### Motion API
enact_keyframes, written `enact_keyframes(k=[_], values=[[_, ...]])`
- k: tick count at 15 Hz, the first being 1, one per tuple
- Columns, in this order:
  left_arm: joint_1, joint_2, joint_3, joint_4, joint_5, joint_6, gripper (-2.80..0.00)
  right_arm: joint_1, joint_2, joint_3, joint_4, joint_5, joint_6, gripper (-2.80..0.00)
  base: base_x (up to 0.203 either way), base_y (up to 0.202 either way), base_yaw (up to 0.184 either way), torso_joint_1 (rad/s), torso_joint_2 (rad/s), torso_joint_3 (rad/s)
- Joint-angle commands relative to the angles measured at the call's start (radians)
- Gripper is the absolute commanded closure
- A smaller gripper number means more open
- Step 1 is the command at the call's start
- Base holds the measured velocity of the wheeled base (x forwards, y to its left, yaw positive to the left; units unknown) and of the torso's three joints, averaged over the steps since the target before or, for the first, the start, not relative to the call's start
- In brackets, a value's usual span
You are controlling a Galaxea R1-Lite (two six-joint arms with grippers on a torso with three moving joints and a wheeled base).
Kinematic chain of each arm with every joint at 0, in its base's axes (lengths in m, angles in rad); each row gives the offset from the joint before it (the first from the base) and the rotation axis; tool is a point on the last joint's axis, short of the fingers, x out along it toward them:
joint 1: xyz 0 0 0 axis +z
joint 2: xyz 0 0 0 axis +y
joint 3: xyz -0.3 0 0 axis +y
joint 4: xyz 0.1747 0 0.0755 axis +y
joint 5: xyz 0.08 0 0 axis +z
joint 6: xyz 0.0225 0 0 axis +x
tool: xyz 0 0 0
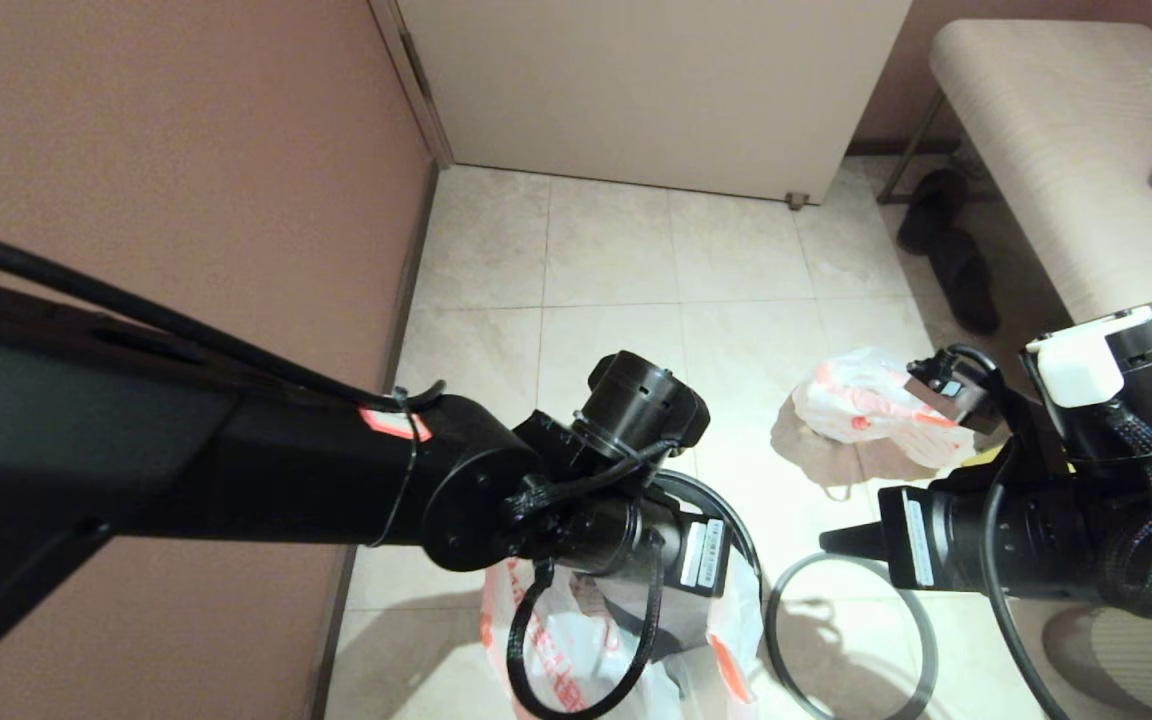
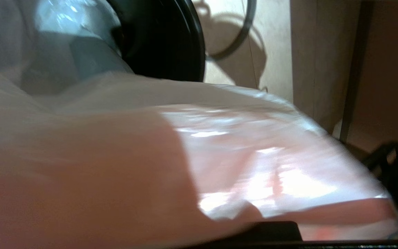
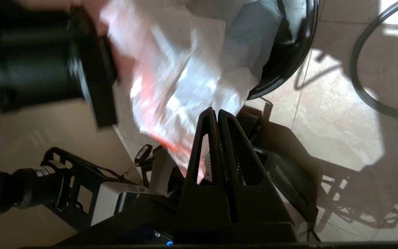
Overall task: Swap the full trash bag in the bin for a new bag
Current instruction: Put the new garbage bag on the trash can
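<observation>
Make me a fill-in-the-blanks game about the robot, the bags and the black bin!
1. The full trash bag lies on the ____, away from the bin.
2. The thin grey hoop is lying ____ the bin, not on it.
3. The fingers of the right hand are pressed ____.
4. The new bag has ____ print on white plastic.

Missing words: floor; beside; together; orange

Full trash bag (image 1: 861,405) on tiled floor, grey hoop (image 1: 851,640) nearby, new bag (image 1: 586,650) seemingly under left arm.
</observation>
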Motion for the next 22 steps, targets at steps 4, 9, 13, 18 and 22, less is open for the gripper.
enact_keyframes(k=[4, 9, 13, 18, 22], values=[[0.093, 0.156, -0.145, -0.006, -0.081, -0.005, 0.00, -0.048, 0.026, 0.031, -0.009, 0.085, -0.075, 0.00, 0.000, 0.000, 0.000, 0.000, 0.00, 0.000], [0.201, 0.200, -0.194, -0.089, -0.109, 0.000, 0.00, -0.255, 0.054, 0.035, -0.010, 0.356, -0.312, 0.00, 0.000, 0.000, 0.000, 0.000, 0.00, 0.000], [0.236, 0.241, -0.219, -0.110, -0.156, -0.002, 0.00, -0.260, 0.124, 0.045, -0.008, 0.386, -0.381, 0.00, 0.000, 0.000, 0.000, 0.000, 0.00, 0.000], [0.276, 0.258, -0.192, -0.218, -0.176, -0.019, 0.00, -0.257, 0.179, 0.071, -0.012, 0.380, -0.430, -2.80, 0.000, 0.000, 0.000, 0.000, 0.00, 0.000], [0.275, 0.223, -0.157, -0.259, -0.182, -0.032, 0.00, -0.235, 0.225, 0.076, -0.017, 0.306, -0.442, -2.80, 0.000, 0.000, 0.000, 0.000, 0.00, 0.000]])
